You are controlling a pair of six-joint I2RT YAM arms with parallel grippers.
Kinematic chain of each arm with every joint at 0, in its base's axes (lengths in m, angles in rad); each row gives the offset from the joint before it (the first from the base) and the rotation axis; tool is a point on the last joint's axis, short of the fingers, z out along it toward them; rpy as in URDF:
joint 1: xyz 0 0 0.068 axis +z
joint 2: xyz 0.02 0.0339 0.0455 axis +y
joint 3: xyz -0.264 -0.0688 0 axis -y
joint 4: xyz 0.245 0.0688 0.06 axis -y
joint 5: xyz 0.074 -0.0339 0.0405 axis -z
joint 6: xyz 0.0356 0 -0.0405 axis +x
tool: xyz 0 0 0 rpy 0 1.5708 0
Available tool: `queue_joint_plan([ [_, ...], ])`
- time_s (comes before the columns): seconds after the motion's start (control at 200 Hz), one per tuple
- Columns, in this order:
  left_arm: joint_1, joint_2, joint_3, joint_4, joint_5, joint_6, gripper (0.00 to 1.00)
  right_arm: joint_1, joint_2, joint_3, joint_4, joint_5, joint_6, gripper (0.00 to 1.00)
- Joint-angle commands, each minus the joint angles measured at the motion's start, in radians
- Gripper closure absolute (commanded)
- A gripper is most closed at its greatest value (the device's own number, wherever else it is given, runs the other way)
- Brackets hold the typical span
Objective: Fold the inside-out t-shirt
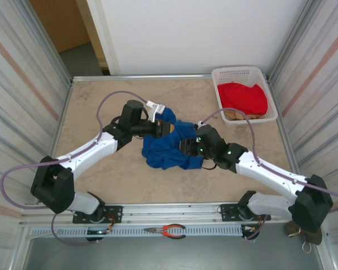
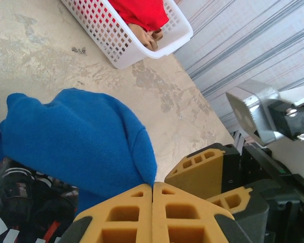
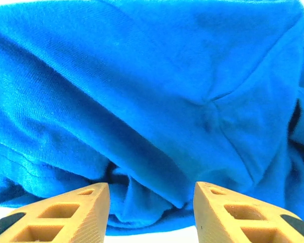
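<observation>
Left claw (image 2: 153,186) of mine is pressed together, pinching an edge of the blue t-shirt (image 2: 81,136); right claw (image 3: 152,197) stands apart, its fingers (image 3: 66,212) around the cloth and closing on it; the shirt sits bunched between my two wrists at the middle of the table (image 1: 101,174); a white basket (image 1: 240,71) holding a red garment (image 1: 244,97) stands at the far right corner.

One blue t-shirt (image 1: 170,153) lies on the one counter (image 1: 101,95), left of the single white basket (image 1: 216,84). The basket holds one red garment (image 1: 244,98) and one tan cloth (image 1: 234,115). Two claws (left claw (image 1: 159,129), right claw (image 1: 186,147)) sit left of the basket. One pair of pliers (image 1: 167,230) lies below it.
</observation>
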Motion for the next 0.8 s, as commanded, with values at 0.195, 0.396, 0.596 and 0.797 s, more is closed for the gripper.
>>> queue_joint_plan([
  [0.195,-0.001,-0.044,0.006,0.027,-0.012,-0.022,1.00,0.013,0.191,0.056,0.064,-0.035,-0.020,0.70],
  [0.396,0.053,-0.025,-0.013,-0.010,-0.114,-0.071,1.00,0.003,0.074,0.073,0.023,-0.026,-0.060,1.00],
  [0.596,0.163,0.018,-0.094,0.122,-0.074,-0.187,1.00,0.007,-0.196,0.057,0.062,-0.076,-0.151,1.00],
  [0.797,0.166,0.031,-0.067,0.150,-0.033,-0.180,1.00,-0.009,-0.356,-0.102,0.189,-0.101,-0.189,1.00],
])
